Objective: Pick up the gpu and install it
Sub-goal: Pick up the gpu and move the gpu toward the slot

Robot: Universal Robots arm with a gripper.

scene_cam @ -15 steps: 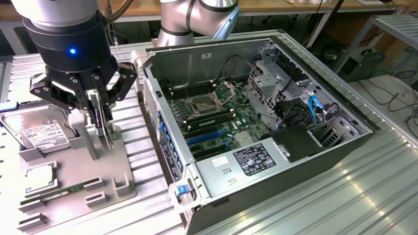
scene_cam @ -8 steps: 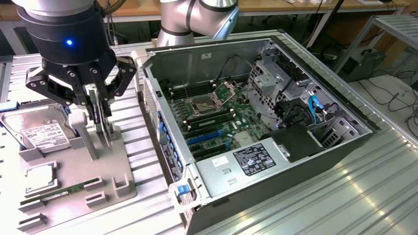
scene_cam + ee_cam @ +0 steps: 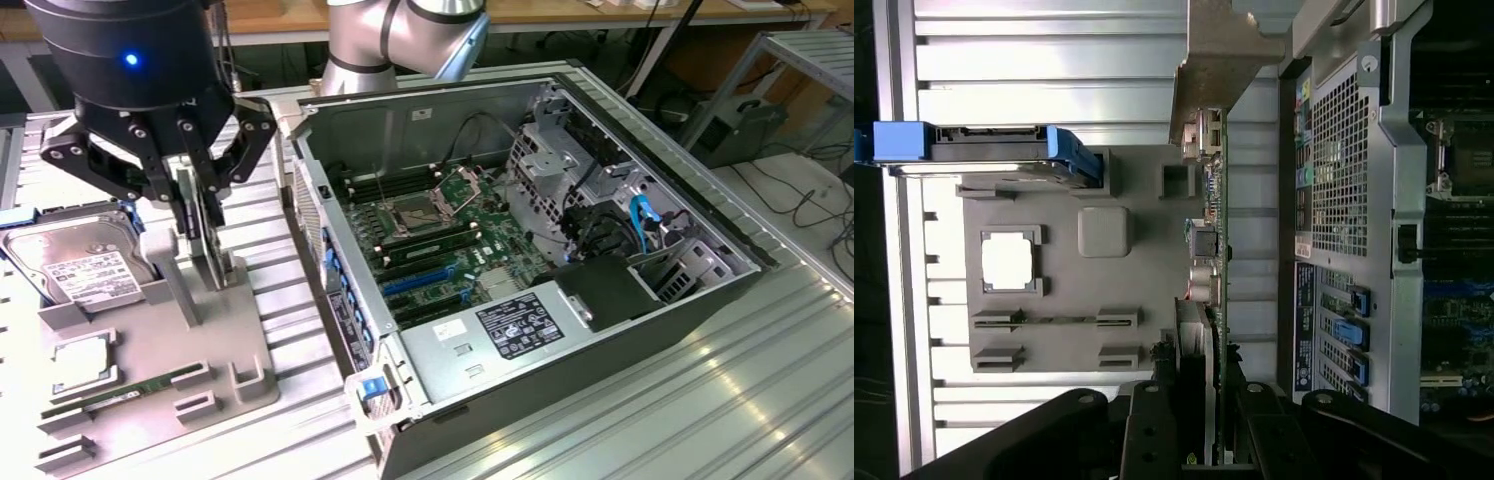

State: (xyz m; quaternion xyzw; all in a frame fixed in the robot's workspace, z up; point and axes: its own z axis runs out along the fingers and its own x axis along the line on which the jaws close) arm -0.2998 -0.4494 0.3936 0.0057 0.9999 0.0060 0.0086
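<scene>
The ribbed aluminium table (image 3: 694,400) is carrying the whole setup. On it, toward the exterior view's right, the large open grey-and-black computer case (image 3: 387,130) is lying on its side, exposing the green motherboard (image 3: 441,235). Just beside the case, toward the exterior view's left, the flat grey plastic fixture tray (image 3: 254,370) is resting on the table. The black multi-link gripper (image 3: 196,205) (image 3: 1206,400) is hanging directly over this tray. The thin dark circuit-board gpu card (image 3: 203,250) (image 3: 1212,240) is held on edge above the tray, its silvery metal bracket (image 3: 1219,60) at one end. The black fingers (image 3: 171,190) (image 3: 1164,410) are clamping the card's upper edge, one against each face. The boxy silver hard drive (image 3: 87,265), the square processor chip (image 3: 80,365) and the narrow green memory stick (image 3: 120,395) are sitting in tray recesses.
</scene>
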